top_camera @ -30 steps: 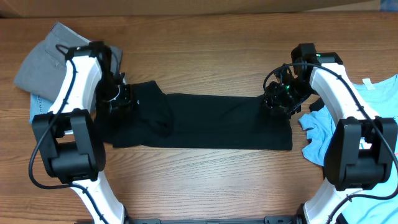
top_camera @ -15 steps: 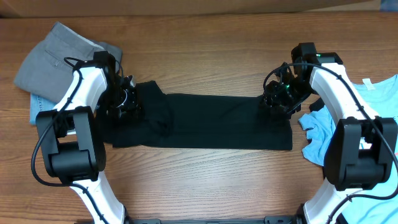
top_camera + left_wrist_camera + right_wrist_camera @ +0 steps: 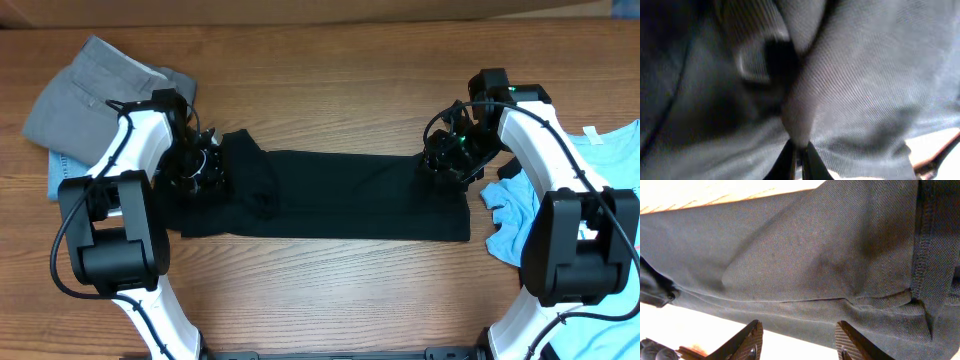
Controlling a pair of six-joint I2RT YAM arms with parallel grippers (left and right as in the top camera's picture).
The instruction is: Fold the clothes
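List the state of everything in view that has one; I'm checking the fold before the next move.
black T-shirt, lying flat in a long band, left end bunched up.
left gripper, jaws shut on a pinch of the black T-shirt.
right gripper, jaws open over the shirt's right end.
grey garment, neatly folded, far left.
light blue garment, crumpled, unfolded, right edge.
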